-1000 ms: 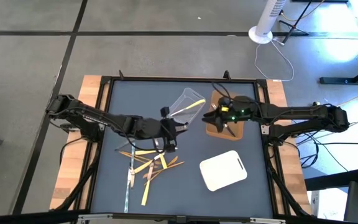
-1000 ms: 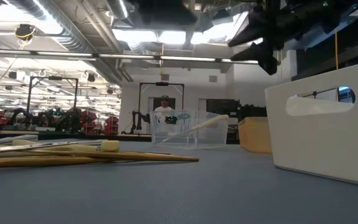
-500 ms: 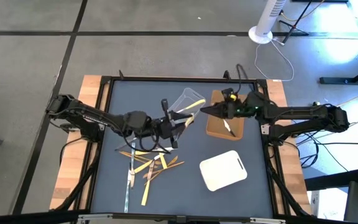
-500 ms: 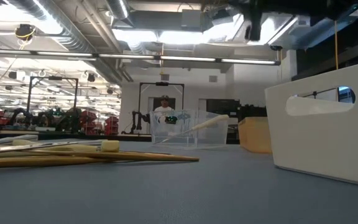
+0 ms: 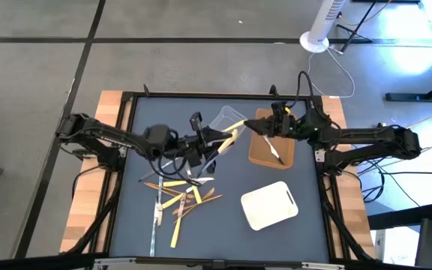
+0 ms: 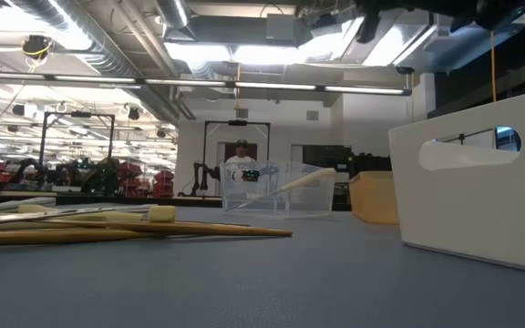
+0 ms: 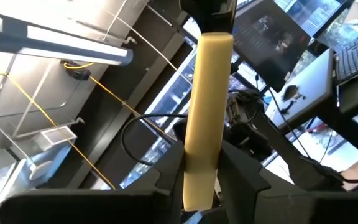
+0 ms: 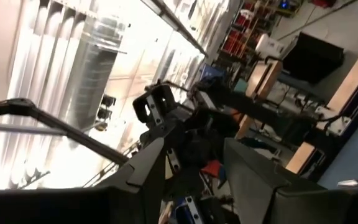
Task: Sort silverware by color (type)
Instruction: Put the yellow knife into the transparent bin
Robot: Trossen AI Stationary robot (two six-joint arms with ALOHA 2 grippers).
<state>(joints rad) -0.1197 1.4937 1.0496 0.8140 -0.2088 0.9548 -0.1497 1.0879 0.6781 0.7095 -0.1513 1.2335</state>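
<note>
My left gripper [image 5: 217,141] is raised beside the clear plastic tub [image 5: 227,120], shut on a pale yellow utensil [image 7: 205,106] that points out past its fingers. My right gripper [image 5: 263,129] hangs open over the far end of the brown tray [image 5: 261,156], with nothing between its fingers [image 8: 253,171]. A silver utensil [image 5: 274,153] lies flat in that tray. Another pale yellow utensil [image 6: 299,179] leans inside the tub. The remaining silverware [image 5: 177,196], pale yellow, orange-brown and silver, lies in a loose pile on the mat. My left gripper pinches the pale yellow utensil between its two fingers [image 7: 244,177], by the utensil's handle. The utensil runs along the fingers and sticks out ahead of them. It is lifted clear of the table and tilts slightly upward.
A white tray [image 5: 270,204] lies at the near right of the mat. The table's black frame [image 5: 130,112] and its wooden side boards border the mat. A person stands far off in the room in the low view.
Both grippers have risen and tipped up from pointing down at the table to pointing a little above level, rolling as they went. My left gripper has carried the pale yellow utensil up from above the pile toward the tub. My right gripper has lifted off the brown tray.
</note>
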